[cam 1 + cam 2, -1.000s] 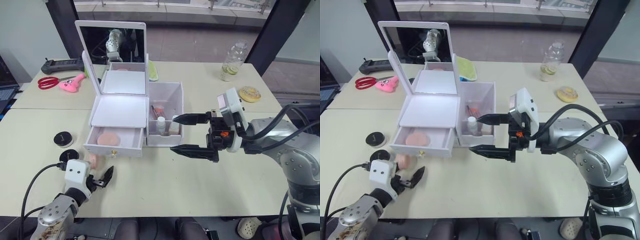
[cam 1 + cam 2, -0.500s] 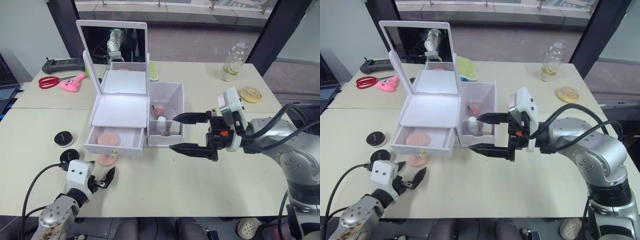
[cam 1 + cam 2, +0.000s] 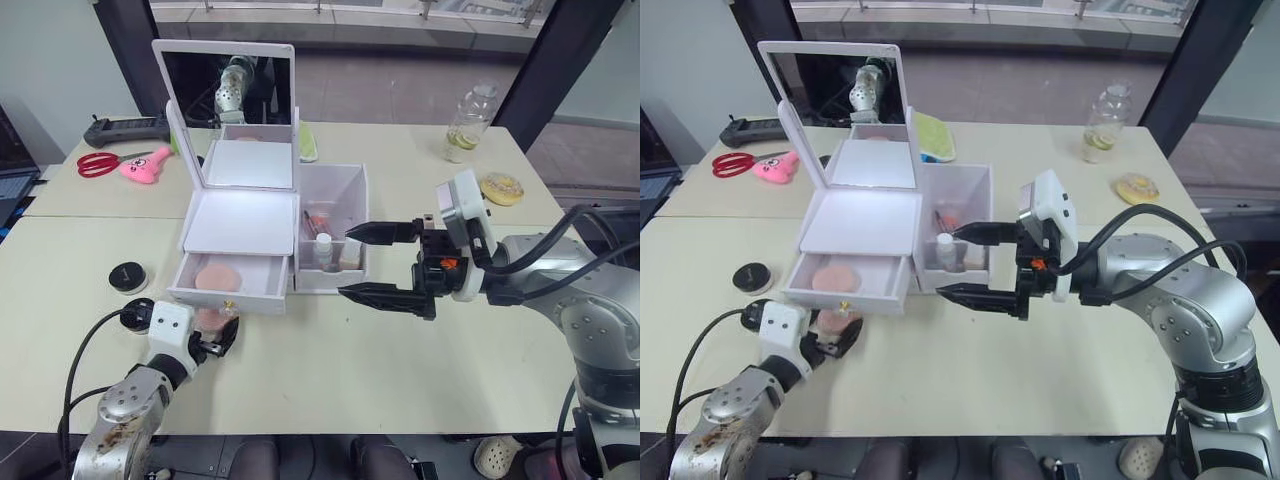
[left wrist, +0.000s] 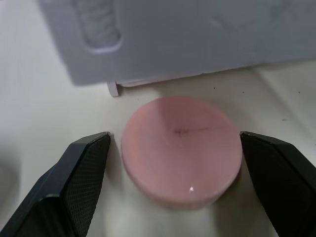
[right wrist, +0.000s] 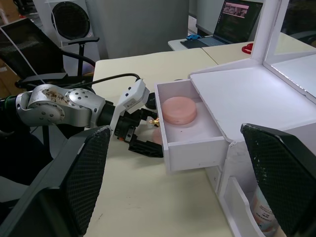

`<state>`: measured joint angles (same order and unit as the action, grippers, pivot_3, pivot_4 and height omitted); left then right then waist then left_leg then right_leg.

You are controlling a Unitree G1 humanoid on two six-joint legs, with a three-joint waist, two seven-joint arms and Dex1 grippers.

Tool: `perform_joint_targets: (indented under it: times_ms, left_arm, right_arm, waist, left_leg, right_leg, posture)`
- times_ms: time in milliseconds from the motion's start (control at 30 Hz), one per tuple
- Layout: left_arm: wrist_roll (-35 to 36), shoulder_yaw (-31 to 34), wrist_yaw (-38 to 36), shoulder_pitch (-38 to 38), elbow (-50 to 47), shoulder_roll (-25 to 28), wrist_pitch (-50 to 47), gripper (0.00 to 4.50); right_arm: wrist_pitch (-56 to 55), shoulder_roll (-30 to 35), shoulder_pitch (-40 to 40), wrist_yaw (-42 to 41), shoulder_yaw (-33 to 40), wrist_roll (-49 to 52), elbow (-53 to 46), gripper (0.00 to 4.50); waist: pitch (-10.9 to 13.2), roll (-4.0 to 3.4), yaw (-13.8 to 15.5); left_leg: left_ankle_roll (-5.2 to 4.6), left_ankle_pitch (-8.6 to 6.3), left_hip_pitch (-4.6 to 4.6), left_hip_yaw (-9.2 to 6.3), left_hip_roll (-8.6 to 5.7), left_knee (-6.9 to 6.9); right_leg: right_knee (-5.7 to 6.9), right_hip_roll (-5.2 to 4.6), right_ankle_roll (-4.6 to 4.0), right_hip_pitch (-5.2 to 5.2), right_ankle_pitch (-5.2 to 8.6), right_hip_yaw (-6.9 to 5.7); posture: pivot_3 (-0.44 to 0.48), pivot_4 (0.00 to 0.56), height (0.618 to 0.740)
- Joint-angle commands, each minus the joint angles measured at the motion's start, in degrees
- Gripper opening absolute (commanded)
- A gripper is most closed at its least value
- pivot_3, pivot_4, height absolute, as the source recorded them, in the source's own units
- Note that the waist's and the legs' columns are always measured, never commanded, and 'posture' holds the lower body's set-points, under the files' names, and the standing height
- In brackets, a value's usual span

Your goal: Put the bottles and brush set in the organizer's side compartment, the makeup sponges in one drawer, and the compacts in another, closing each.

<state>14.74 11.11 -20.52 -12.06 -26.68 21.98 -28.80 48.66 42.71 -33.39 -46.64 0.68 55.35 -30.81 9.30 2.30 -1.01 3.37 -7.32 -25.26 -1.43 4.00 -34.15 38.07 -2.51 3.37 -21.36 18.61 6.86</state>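
Our left end effector is spread wide around the loose pink sponge, which lies flat on the counter near its front edge, just before the open drawer. It looks soft and light, so we'd pinch its rim gently. Our right end effector hovers open, holding nothing.

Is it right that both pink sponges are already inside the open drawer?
Not quite. Only one makeup sponge lies in the open drawer. The other sponge is on the table in front of it, between the left gripper's open fingers, as the left wrist view shows.
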Motion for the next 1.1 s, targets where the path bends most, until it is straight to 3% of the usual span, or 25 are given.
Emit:
perform_joint_targets:
  times_ms: [33, 133, 333, 533, 667, 833, 933, 1100]
  left_arm:
    - [0.25, -0.48, -0.29, -0.01, -0.52, 0.41, -0.55, 4.47]
    - [0.67, -0.49, -0.55, -0.4, -0.86, 0.02, -0.3, 4.47]
    - [0.92, -0.58, -0.31, -0.33, -1.52, -0.55, -0.18, 2.98]
    - [1.64, 1.09, -0.55, -1.35, -3.04, -0.33, 0.22, 2.94]
    - [5.67, 10.0, -6.43, -8.64, -8.03, 4.35, 1.02, 2.94]
    - [15.49, 29.42, -19.0, -18.43, -10.12, 14.29, -1.01, 2.94]
    - [23.34, 39.87, -23.25, -17.18, -8.6, 20.87, -4.82, 2.94]
    - [33.86, 43.4, -25.32, -9.98, -7.18, 27.32, -9.82, 2.94]
  right_arm:
    - [0.34, 0.4, -1.35, 0.48, 1.89, 1.37, -1.65, 4.5]
    - [0.38, 0.44, -1.29, 0.77, 1.94, 1.55, -1.76, 4.5]
    - [0.26, 0.29, -1.27, 0.97, 1.84, 1.54, -1.58, 4.5]
    - [0.05, 0.12, -1.22, 0.88, 1.62, 1.36, -1.46, 4.5]
    - [0.12, 0.14, -1.02, 0.83, 1.7, 1.56, -1.59, 4.5]
    - [-0.01, 0.26, -0.62, 0.16, 1.55, 1.63, -1.49, 4.5]
    - [-0.3, 0.31, -0.84, -0.36, 1.35, 1.25, -0.94, 4.5]
    - [-0.6, 0.17, -0.91, -0.79, 1.18, 0.57, -0.52, 4.5]
  waist:
    - [0.0, 0.0, -0.02]
    - [0.0, 0.0, -0.01]
    - [0.0, 0.0, 0.02]
    - [0.0, 0.0, 0.02]
    - [0.03, 0.05, -0.76]
    - [0.08, 0.07, -1.55]
    - [0.14, 0.05, -1.06]
    - [0.15, 0.07, -0.95]
  left_leg:
    - [0.0, 0.0, 0.0, 0.0, 0.0, 0.0]
    - [0.0, 0.0, 0.0, 0.0, 0.0, 0.01]
    - [0.0, 0.0, 0.0, 0.01, 0.0, 0.01]
    - [0.0, 0.0, 0.0, 0.01, 0.0, 0.01]
    - [0.0, 0.0, -0.01, 0.02, 0.02, 0.08]
    - [0.0, 0.0, -0.02, 0.03, 0.11, 0.3]
    - [0.01, 0.0, -0.02, 0.05, 0.1, 0.27]
    - [0.02, -0.01, -0.08, 0.16, 0.04, 0.22]
  right_leg:
    - [0.0, 0.0, 0.0, 0.0, 0.0, 0.0]
    - [-0.01, 0.0, 0.0, 0.0, 0.0, 0.01]
    - [-0.01, -0.01, 0.0, 0.0, 0.0, 0.01]
    - [-0.02, -0.01, 0.0, 0.0, 0.0, 0.01]
    - [-0.04, 0.0, -0.01, -0.04, 0.0, 0.03]
    - [0.0, 0.03, -0.17, -0.25, 0.08, -0.02]
    - [-0.03, -0.02, -0.41, -0.54, 0.22, -0.04]
    - [-0.05, -0.14, -0.51, -0.62, 0.26, 0.03]
  posture:
    - [0.0, 0.15, 0.74]
    - [0.0, 0.15, 0.74]
    - [0.0, 0.15, 0.74]
    - [0.0, 0.15, 0.74]
    - [0.0, 0.15, 0.74]
    - [0.0, 0.15, 0.74]
    - [0.0, 0.15, 0.74]
    - [0.0, 0.15, 0.74]
